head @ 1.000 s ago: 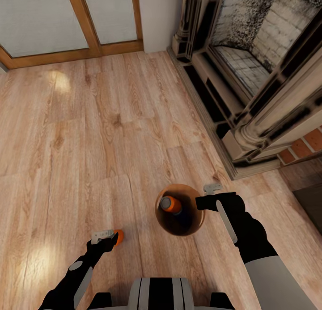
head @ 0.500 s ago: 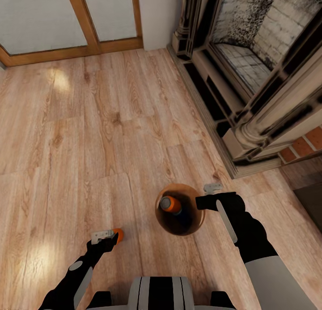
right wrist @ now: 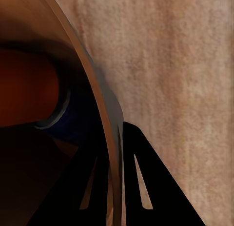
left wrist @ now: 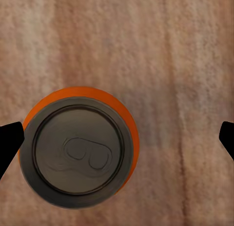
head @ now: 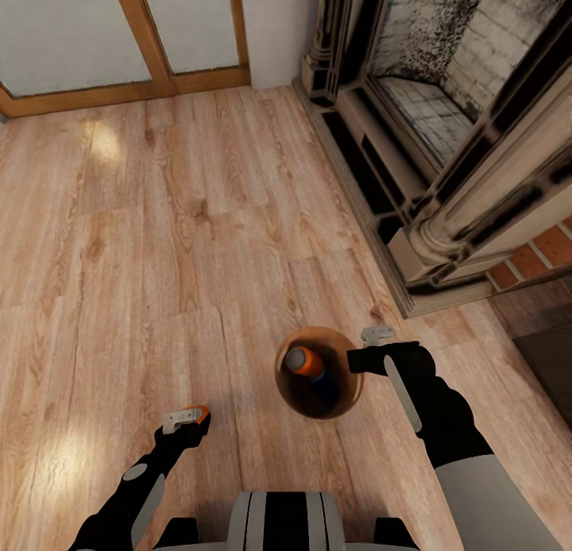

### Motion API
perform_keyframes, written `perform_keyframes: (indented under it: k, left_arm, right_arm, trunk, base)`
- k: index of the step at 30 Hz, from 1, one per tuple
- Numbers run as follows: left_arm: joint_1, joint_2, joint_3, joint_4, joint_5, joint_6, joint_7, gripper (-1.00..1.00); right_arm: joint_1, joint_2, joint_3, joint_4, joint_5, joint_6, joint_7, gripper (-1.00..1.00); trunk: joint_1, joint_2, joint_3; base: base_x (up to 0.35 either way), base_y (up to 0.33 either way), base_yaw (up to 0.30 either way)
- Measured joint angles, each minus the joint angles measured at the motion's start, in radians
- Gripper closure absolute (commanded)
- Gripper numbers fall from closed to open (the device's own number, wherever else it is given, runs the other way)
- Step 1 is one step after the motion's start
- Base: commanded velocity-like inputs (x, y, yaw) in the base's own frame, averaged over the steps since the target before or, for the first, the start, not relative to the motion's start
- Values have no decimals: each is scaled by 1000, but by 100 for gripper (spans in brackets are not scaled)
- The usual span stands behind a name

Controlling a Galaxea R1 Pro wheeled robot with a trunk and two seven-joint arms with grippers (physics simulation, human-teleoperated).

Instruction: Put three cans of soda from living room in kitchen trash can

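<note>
Orange soda can (left wrist: pixel 78 147) with dark grey top; glossy amber-brown bin (head: pixel 319 372); pale wood-grain floor (head: pixel 199 241); red brick (head: pixel 540 257) being shown beside fireplace.

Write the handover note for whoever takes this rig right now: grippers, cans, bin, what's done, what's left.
Right gripper: shut on the trash can rim, one finger inside the wall, one outside; it sits over the wood floor by the fireplace.
Left gripper: open, above an upright soda can standing on the floor. The can sits off-centre, against one finger and far from the other.
Done: two soda cans lie in the bin.
Left: grasp the floor can, drop it in, then get the bin to the kitchen.
</note>
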Motion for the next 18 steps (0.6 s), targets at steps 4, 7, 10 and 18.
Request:
perform_keyframes:
  k: [4, 7, 10, 18]
  left_arm:
    - [0, 0, 0, 0, 0, 0, 0, -100]
    - [0, 0, 0, 0, 0, 0, 0, -100]
    - [0, 0, 0, -1, 0, 0, 0, -100]
    - [0, 0, 0, -2, 0, -1, 0, -100]
  right_arm:
    - [0, 0, -2, -15, 14, 0, -1, 100]
    - [-1, 0, -2, -46, 11, 1, 0, 100]
    - [0, 1, 0, -58, -2, 1, 0, 100]
    - [0, 2, 2, -66, 5, 1, 0, 100]
  trunk:
    - [0, 0, 0]
    - [0, 0, 0]
    - [0, 0, 0]
    - [0, 0, 0]
  base:
    - [0, -3, 0]
    - [0, 0, 0]
    - [0, 0, 0]
    - [0, 0, 0]
